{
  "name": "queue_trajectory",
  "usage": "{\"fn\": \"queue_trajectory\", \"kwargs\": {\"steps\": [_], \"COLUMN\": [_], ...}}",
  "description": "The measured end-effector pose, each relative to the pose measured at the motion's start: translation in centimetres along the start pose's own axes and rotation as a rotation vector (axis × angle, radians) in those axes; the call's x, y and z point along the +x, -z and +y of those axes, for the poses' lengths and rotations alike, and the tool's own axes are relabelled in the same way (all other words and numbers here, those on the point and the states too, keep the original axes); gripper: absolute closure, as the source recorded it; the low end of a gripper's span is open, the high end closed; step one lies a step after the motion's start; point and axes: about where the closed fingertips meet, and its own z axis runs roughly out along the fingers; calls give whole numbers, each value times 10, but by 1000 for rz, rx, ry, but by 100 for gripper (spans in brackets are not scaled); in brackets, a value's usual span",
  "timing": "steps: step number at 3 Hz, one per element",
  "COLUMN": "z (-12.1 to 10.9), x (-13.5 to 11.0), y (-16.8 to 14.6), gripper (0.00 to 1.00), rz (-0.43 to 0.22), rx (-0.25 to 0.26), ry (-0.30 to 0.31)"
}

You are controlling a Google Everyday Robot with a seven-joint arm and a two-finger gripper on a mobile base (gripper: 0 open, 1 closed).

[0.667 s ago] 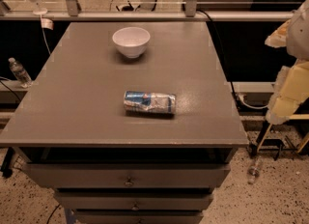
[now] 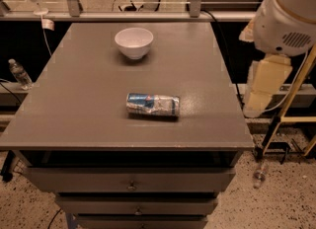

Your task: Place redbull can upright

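1. The step in hand is the approach, by my reading. The can (image 2: 153,104) lies on its side on the table (image 2: 89,119), and nothing touches it, so no part of the task is done yet.
2. The can sits a little front of the table's middle with its long axis running left to right. The bowl (image 2: 134,42) stands well apart from it, toward the back edge.
3. Your gripper (image 2: 257,102) hangs off the table's right edge, below the white arm joint (image 2: 289,20) and higher than the tabletop. It is well apart from the can.
4. You cannot tell from this view whether the gripper is open or shut. It clearly has no hold of the can, which rests free on the table.
5. The next move calls for carrying the gripper left over the can. It should then come down across the can's narrow width, not along its length.
6. The can's body is dented and crinkled, so I expect it to give under pressure. Grip it lightly and near one end.
7. You cannot tell from here which end carries the pull tab, so check that before you tip it up.
8. Stand it where it lies. The table around it is bare, which leaves room to set it down without going near the bowl.
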Motion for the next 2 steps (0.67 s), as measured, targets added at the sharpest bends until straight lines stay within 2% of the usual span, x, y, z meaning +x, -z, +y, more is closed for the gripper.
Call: {"fn": "queue_trajectory", "kwargs": {"steps": [1, 2], "z": [-6, -5], "x": [-56, -101], "y": [-12, -34], "gripper": [0, 0], "rz": [-12, -15], "rx": [-41, -114], "ry": [108, 168]}}
